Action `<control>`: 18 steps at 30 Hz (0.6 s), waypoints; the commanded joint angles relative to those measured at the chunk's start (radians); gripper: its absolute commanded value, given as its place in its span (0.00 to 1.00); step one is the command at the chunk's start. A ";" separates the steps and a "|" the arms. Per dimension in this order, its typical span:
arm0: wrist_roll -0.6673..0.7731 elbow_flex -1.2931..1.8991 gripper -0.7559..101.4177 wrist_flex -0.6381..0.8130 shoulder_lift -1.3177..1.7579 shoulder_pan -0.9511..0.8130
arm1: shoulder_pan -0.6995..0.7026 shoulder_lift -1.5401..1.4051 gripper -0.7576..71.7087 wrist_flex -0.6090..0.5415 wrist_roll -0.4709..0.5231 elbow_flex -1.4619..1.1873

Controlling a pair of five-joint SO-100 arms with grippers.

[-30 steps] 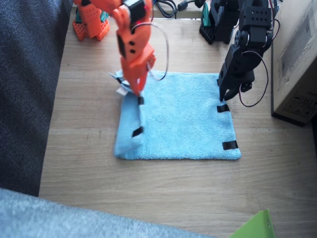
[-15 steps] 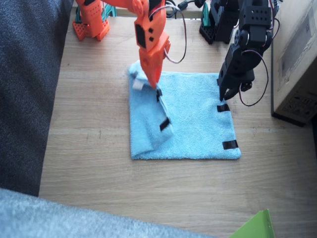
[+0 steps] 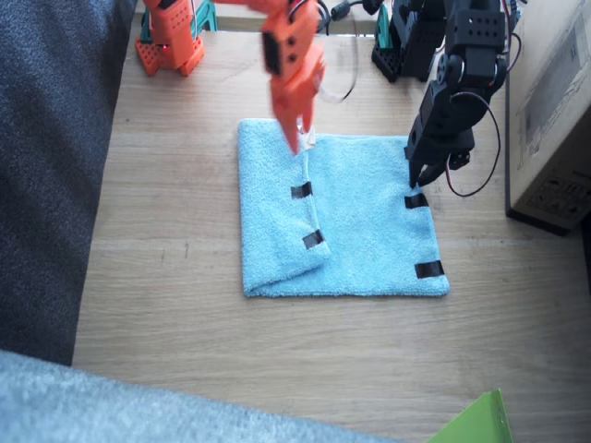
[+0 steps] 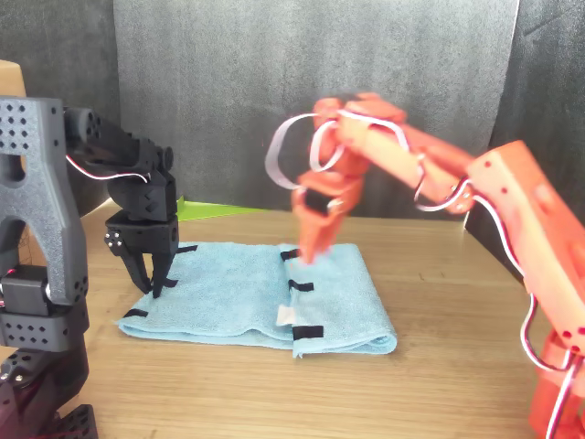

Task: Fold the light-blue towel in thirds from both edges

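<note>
The light-blue towel lies on the wooden table. One short edge is folded over onto the middle and lies flat, its black strips facing up. My right gripper, orange and blurred, hangs just above the far end of that folded edge, beside the white tag; in the front view the right gripper is clear of the cloth. My left gripper, black, points down at the other short edge. In the front view the left gripper shows parted fingers close over the towel.
A cardboard box stands close beside the left arm. Dark grey fabric runs along the table's other side and pale grey-blue fabric along the near edge, with a green corner beside it. The arm bases stand at the far edge.
The right gripper carried the towel's short edge across onto the middle, laid it flat and rose off it. The left arm has not moved.
</note>
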State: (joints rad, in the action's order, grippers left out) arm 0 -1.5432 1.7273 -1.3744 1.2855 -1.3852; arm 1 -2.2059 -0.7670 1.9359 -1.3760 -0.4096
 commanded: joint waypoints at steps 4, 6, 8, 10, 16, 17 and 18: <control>-0.041 -0.025 0.01 -0.040 0.086 0.006 | 0.304 -0.147 0.18 0.009 -0.012 -0.126; -0.054 -0.046 0.01 -0.066 0.115 0.011 | 0.354 -0.179 0.19 0.008 -0.003 -0.184; -0.071 -0.077 0.01 -0.101 0.143 0.020 | 0.391 -0.202 0.19 0.005 -0.003 -0.229; -0.083 -0.110 0.01 -0.138 0.170 0.031 | 0.419 -0.221 0.18 -0.009 -0.011 -0.270; -0.107 -0.202 0.01 -0.232 0.227 0.083 | 0.449 -0.293 0.19 -0.081 -0.028 -0.413; -0.110 -0.219 0.01 -0.247 0.229 0.094 | 0.451 -0.299 0.19 -0.089 -0.032 -0.426; -0.110 -0.236 0.01 -0.259 0.229 0.107 | 0.453 -0.304 0.19 -0.094 -0.037 -0.439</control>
State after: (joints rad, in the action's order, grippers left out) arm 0 -1.6352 1.5463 -1.5938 1.4557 -1.2993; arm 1 -1.7472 -0.9910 1.8623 -1.3898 -0.8314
